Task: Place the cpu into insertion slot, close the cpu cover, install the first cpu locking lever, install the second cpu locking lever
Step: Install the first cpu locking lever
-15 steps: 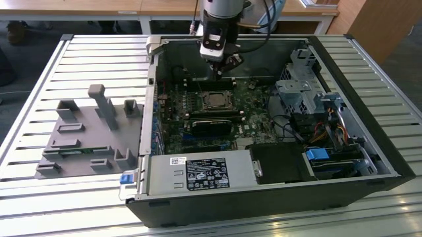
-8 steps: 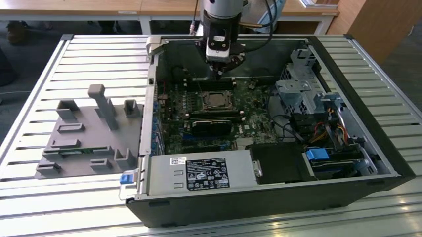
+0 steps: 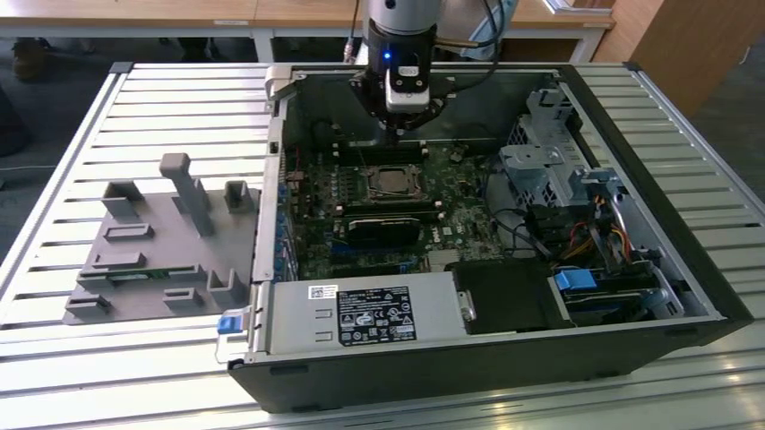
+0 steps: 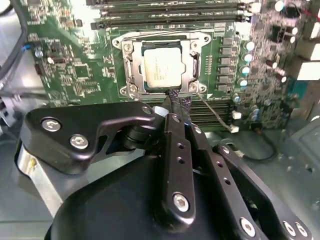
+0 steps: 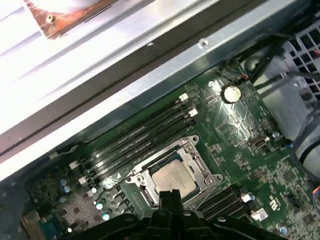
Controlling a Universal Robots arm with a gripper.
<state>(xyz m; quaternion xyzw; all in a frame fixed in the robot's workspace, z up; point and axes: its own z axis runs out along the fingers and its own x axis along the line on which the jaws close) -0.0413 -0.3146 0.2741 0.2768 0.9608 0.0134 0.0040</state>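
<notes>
On the exterior view's left, a grey moulded fixture (image 3: 156, 242) lies on the slatted table (image 3: 72, 134). Just beside it stands the open computer case (image 3: 705, 296), with the gripper (image 3: 399, 134) lowered over its green motherboard (image 3: 467, 224). In the second wrist view the fingers (image 4: 172, 107) are pressed together on nothing, tips at the edge of the insertion slot (image 4: 160, 36). The cpu (image 4: 161, 67) sits inside, the cpu cover (image 4: 131, 70) lying flat around it. A thin metal lever (image 4: 215, 111) angles away from the slot's corner.
</notes>
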